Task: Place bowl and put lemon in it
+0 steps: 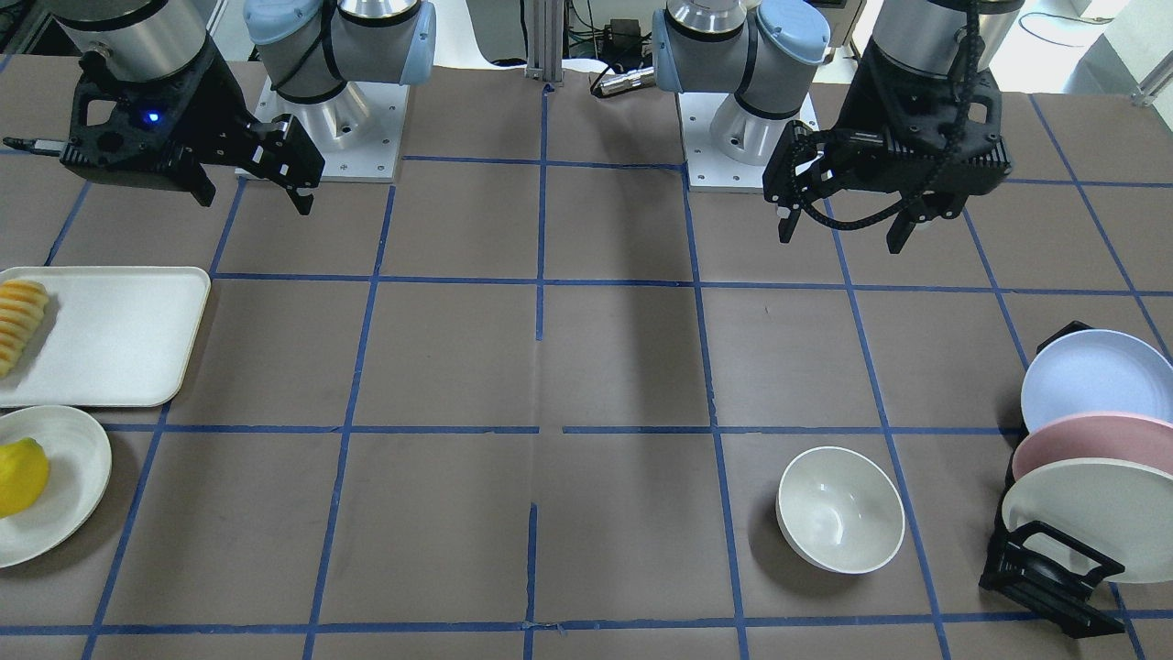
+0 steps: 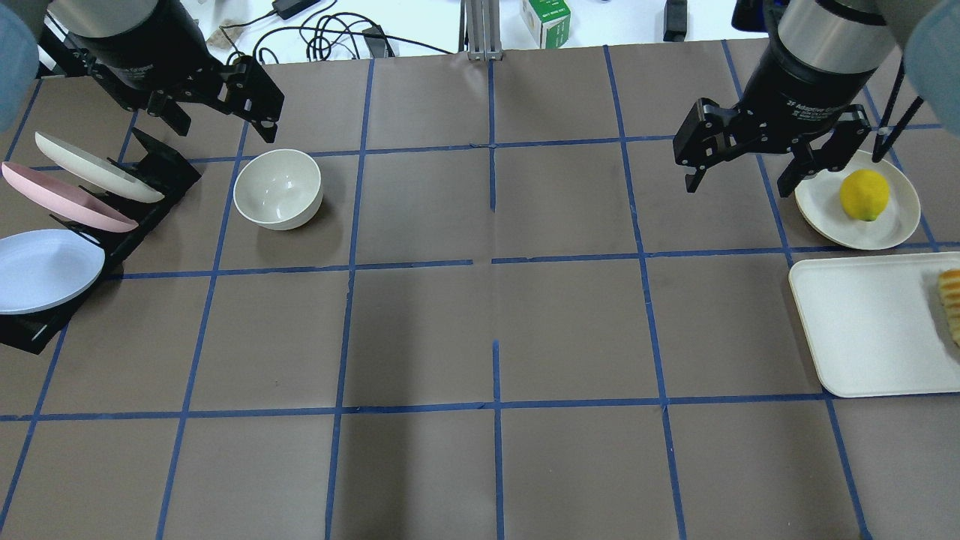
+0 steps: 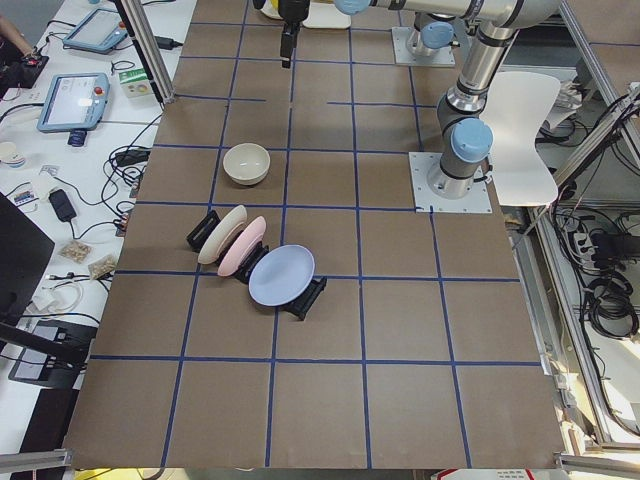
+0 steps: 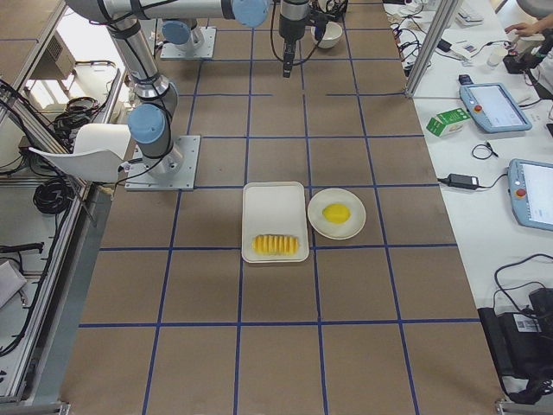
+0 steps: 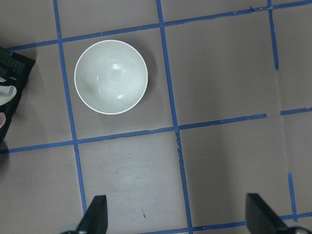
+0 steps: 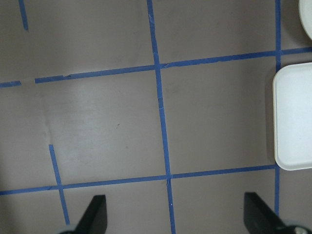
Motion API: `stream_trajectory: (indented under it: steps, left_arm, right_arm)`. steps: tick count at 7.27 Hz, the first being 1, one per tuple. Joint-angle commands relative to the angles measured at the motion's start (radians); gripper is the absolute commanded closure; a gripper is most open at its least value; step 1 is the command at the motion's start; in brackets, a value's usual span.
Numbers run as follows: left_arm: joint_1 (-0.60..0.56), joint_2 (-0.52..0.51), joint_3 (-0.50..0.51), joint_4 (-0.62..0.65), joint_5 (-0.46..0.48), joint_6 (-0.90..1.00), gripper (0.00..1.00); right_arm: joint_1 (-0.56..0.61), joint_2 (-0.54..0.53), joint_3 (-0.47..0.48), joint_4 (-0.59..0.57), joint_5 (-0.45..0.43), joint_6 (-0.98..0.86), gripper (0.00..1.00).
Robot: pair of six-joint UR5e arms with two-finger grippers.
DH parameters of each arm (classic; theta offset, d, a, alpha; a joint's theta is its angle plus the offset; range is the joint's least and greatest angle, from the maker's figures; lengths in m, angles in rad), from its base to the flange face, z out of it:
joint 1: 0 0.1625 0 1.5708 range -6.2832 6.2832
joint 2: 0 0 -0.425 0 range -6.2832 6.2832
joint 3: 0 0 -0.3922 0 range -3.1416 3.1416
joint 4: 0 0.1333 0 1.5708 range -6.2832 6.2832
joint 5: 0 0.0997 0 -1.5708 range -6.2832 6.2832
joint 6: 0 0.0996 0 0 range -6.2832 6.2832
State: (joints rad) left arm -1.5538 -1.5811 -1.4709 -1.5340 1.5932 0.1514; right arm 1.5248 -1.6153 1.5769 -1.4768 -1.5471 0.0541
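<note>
The off-white bowl (image 1: 840, 510) stands upright and empty on the brown table, beside the plate rack; it also shows in the overhead view (image 2: 277, 187) and the left wrist view (image 5: 111, 77). The yellow lemon (image 2: 864, 194) lies on a flat white plate (image 2: 896, 225) at the table's other end; it also shows in the front view (image 1: 20, 477). My left gripper (image 2: 223, 129) is open and empty, raised above the table just beyond the bowl. My right gripper (image 2: 737, 187) is open and empty, raised beside the lemon's plate.
A black rack (image 2: 150, 161) holds three plates, off-white, pink and pale blue, next to the bowl. A white rectangular tray (image 2: 862, 330) with sliced orange-yellow food (image 2: 951, 300) lies beside the lemon's plate. Blue tape lines grid the table.
</note>
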Motion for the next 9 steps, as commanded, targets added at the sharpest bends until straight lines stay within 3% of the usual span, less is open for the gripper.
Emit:
stream_trajectory:
  steps: [1, 5, 9]
  left_arm:
    - [0.000, -0.003, 0.000, 0.002, 0.002, 0.002, 0.00]
    - [0.000, -0.008, 0.007, 0.003, 0.002, 0.004, 0.00]
    - [-0.002, -0.010, 0.000, 0.011, -0.001, 0.019, 0.00]
  right_arm:
    - [-0.002, 0.000, 0.009, -0.002, -0.008, 0.001, 0.00]
    - [-0.047, 0.008, 0.011, -0.020, -0.008, -0.001, 0.00]
    - [-0.253, 0.081, 0.015, -0.123, -0.007, -0.109, 0.00]
